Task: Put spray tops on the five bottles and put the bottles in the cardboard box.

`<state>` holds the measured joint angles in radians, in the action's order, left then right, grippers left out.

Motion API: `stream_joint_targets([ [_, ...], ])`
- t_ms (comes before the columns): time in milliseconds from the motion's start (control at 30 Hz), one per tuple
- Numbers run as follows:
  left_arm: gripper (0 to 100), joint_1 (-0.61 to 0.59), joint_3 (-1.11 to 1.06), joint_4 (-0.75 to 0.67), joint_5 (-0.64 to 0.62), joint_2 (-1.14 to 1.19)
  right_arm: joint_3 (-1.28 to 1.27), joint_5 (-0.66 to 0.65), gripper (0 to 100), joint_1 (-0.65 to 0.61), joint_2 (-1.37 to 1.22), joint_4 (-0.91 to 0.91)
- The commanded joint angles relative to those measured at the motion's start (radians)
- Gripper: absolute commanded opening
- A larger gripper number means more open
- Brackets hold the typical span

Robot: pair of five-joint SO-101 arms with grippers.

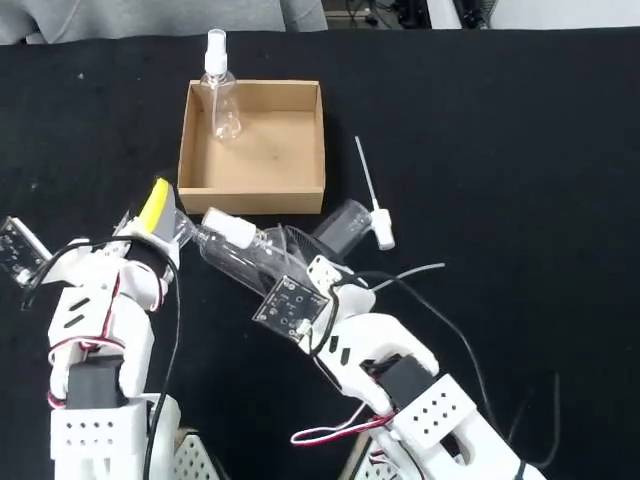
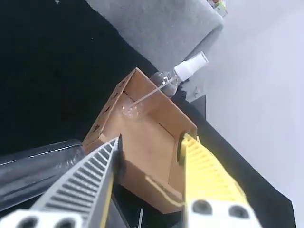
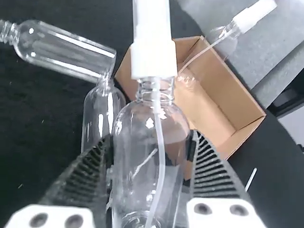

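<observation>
Capped bottle (image 3: 147, 142) clamped in right jaws, just beside cardboard box (image 1: 250, 200); left jaws part open, empty. Risk: spray top (image 3: 151, 47) may sit loose, pop off in transfer.

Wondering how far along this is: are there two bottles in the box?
No, a single bottle with a spray top stands in the box, in a back corner.

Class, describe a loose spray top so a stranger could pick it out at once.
Find the cardboard box on the black table. Just off its near right corner lies a spray top, thin tube pointing toward the far edge. It sits on no bottle.
</observation>
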<state>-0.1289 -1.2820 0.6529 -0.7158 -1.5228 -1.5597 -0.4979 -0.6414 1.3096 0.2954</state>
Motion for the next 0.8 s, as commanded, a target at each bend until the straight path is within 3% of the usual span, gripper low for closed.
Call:
stream_joint_targets([
  [0, 19, -0.007, 0.002, -0.046, -0.008, -0.011, 0.071, 0.032, 11.6, 0.015, 0.021, -0.068],
  [167, 19, -0.002, -0.002, -0.052, -0.008, -0.011, 0.074, 0.115, 11.7, 0.015, 0.021, -0.109],
  [500, 19, 0.079, -0.005, -0.044, 0.057, -0.011, 0.073, 0.107, 11.7, -0.106, 0.021, -0.117],
  [767, 19, 0.159, -0.033, -0.052, 0.121, -0.011, 0.071, 0.106, 11.7, -0.104, 0.021, -0.117],
])
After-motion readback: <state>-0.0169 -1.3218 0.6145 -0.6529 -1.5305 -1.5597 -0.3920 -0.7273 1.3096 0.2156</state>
